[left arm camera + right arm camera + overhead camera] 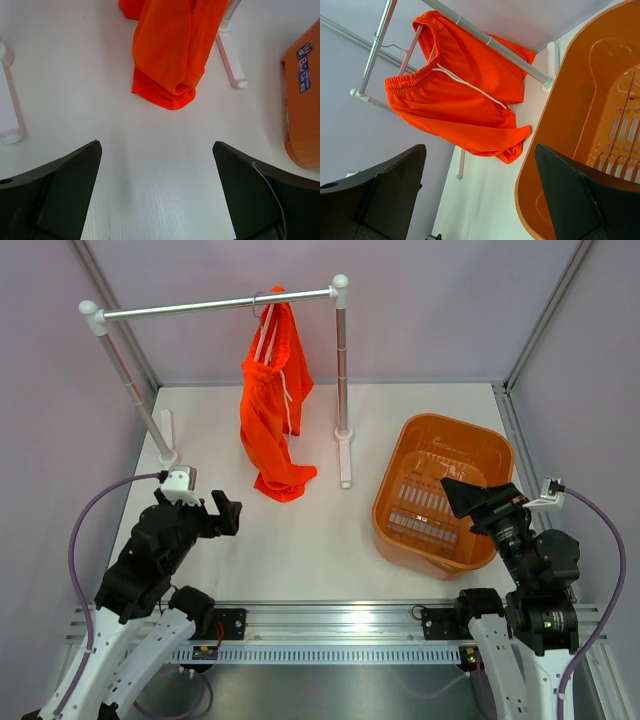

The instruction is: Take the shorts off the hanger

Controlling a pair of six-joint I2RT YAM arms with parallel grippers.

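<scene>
White table [300, 550] between lilac walls [430, 310], shorts [272, 415] trailing onto it

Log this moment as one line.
shorts: on hanger, on rail | left gripper: open, empty | right gripper: open, empty | removal: not begun

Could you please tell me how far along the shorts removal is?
Nothing looks done: the shorts hang on the hanger from the rail. Nothing is in hand; the left gripper and right gripper are open, apart from them. Remaining: grasp and pull them off.
</scene>
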